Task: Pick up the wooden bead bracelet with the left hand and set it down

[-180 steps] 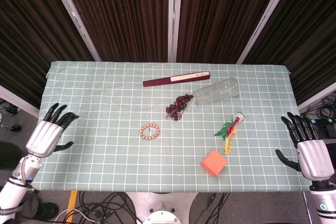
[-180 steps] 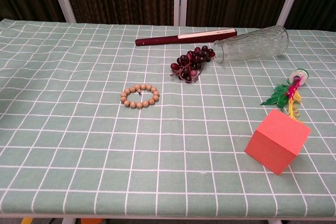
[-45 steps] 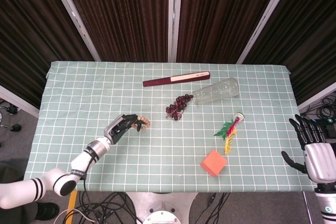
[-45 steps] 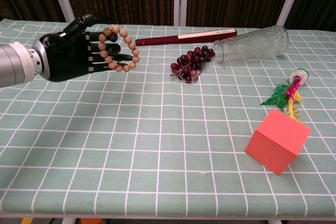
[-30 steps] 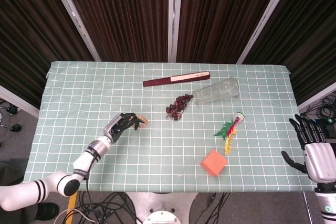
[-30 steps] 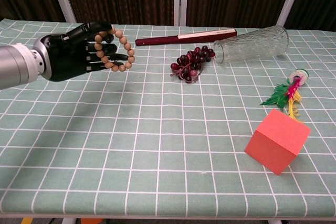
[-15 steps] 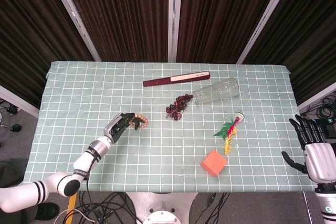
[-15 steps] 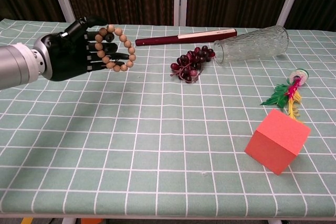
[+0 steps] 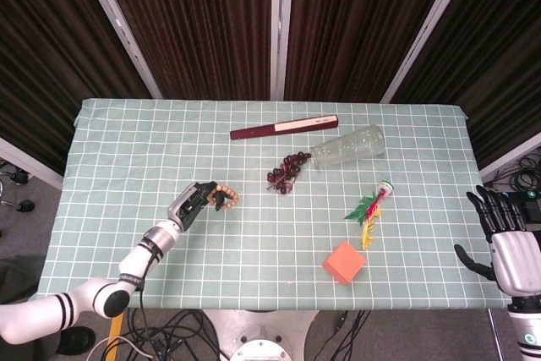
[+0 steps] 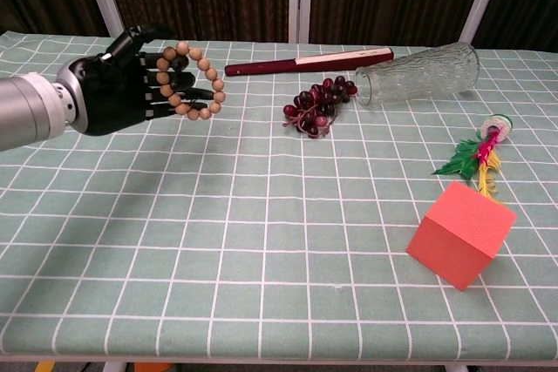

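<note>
Bracelet position is what has changed: the wooden bead bracelet (image 10: pixel 193 81), which lay flat on the green checked tablecloth (image 10: pixel 261 241) six seconds ago, now hangs off the left hand (image 10: pixel 131 84), lifted above the cloth and to the left of the dark grape bunch (image 10: pixel 316 106). Over the last second and a half we see only small shifts of the hand and a slight swing of the loop (no clear descent). We judge the pick-up done and the set-down still to come.

Fingers (image 10: pixel 166 93) of the left hand are curled through and around the loop, with the thumb above; in the head view the same hand (image 9: pixel 201 199) shows the beads (image 9: pixel 226 195) at its tip. The right hand (image 9: pixel 503 238) rests well to the right of the grape bunch, off the table edge, fingers spread and holding nothing.

Exact contact between thumb and beads is hard to make out. Height above the cloth cannot be read. The right hand is absent from the chest view, and its wrist is cut off in the head view.
</note>
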Robot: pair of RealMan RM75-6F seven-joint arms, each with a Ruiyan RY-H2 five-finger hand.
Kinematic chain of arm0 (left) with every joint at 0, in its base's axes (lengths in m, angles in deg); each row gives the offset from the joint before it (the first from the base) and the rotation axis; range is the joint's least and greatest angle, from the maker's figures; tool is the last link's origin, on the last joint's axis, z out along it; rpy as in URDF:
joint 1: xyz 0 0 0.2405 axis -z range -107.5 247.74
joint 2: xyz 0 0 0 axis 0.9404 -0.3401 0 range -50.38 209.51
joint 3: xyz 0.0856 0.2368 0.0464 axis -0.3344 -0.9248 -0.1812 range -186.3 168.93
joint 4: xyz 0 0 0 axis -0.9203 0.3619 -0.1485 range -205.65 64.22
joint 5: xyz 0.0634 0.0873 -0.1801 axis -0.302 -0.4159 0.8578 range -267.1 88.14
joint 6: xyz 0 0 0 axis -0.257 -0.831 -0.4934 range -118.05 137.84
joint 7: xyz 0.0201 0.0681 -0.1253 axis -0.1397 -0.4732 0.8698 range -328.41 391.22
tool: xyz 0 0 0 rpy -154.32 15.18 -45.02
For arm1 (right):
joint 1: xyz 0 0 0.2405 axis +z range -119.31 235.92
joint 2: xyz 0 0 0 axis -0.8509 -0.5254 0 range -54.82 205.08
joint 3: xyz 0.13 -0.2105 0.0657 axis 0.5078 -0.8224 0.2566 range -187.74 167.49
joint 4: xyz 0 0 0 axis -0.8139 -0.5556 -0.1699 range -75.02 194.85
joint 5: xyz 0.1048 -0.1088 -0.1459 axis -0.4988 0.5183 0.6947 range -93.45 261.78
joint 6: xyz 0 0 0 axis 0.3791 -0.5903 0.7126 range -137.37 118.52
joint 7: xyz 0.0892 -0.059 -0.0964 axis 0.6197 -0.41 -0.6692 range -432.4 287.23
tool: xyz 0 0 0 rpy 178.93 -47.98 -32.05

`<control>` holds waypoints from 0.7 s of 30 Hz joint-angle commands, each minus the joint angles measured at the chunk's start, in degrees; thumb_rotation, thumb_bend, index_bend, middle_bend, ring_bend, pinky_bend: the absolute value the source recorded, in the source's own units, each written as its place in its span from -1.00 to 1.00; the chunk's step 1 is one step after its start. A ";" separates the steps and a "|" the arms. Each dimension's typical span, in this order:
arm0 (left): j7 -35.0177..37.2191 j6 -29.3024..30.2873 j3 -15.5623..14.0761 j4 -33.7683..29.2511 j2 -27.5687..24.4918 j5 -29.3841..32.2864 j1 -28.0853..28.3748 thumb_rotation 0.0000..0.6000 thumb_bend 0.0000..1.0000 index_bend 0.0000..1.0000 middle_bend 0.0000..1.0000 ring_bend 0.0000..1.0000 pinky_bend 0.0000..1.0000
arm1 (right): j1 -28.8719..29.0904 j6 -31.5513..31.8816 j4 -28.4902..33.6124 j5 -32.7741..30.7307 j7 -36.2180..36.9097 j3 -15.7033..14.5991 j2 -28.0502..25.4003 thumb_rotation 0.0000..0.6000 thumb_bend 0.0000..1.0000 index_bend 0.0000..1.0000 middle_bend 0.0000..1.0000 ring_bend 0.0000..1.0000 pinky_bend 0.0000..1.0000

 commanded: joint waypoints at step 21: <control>-1.57 0.23 0.88 -1.03 0.05 -0.16 -1.29 -0.03 0.17 0.41 0.51 -0.26 -0.80 | -0.14 0.42 0.32 0.74 0.03 -0.21 -0.33 1.00 -0.68 -1.00 -1.00 -1.00 -1.00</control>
